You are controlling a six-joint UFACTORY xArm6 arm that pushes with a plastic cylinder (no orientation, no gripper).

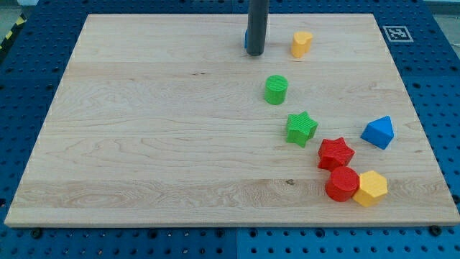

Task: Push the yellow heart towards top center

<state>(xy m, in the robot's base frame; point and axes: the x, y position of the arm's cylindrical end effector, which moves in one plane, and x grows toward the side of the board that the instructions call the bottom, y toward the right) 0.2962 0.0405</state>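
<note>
The yellow heart (301,43) lies near the view's top, right of centre, on the wooden board (144,129). My tip (255,53) rests on the board about 60 pixels to the heart's left, apart from it. A blue block (246,39) is mostly hidden behind the rod, only a sliver showing at its left side.
A green cylinder (276,89) and a green star (301,129) lie below the tip. At the lower right are a red star (336,152), a red cylinder (342,183), a yellow hexagon (370,188) and a blue triangular block (379,132).
</note>
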